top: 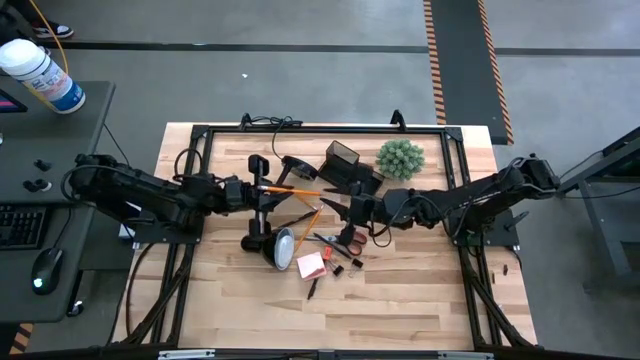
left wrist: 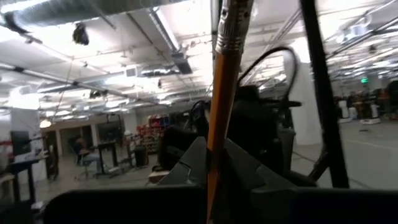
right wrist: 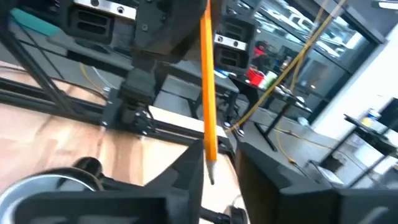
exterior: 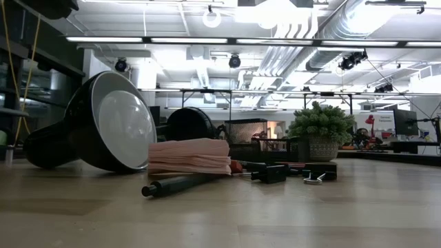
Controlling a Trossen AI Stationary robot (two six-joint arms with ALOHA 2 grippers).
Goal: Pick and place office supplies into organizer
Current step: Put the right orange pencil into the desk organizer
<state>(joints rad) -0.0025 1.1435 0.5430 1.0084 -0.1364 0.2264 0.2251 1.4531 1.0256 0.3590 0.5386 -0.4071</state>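
Left wrist view: the left claw (left wrist: 211, 168) is clamped on an orange pencil (left wrist: 221, 112), which runs up between its dark fingers to the metal eraser band.
Left claw, place: in the high view it sits left of the table's middle, raised above the black lamp (top: 275, 245).
Pencil axis: it lies roughly level and across the table, eraser end at the left claw and sharpened point reaching toward the right arm.
Right claw: the right claw (right wrist: 217, 174) has its fingers parted. The pencil's point sits in the gap, close to one finger, and looks unclamped.
Who carries: by my reading the left claw alone bears the pencil.
Organizer: the dark box (top: 342, 160) stands near the table's far edge, just beside the green plant (top: 400, 158).
Key relation: the box lies past the pencil's pointed end and farther back. The right claw is the nearer of the two, but the left one has the grip.
Next move, as I judge it: the pencil must be tipped upright over the taller cup section before release.
Left on the table: a second pencil (top: 305, 220), scissors (top: 345, 240), pink note pad (top: 311, 264), pen (top: 313, 288) and small clips (top: 340, 268) lie near the lamp, outside the box.
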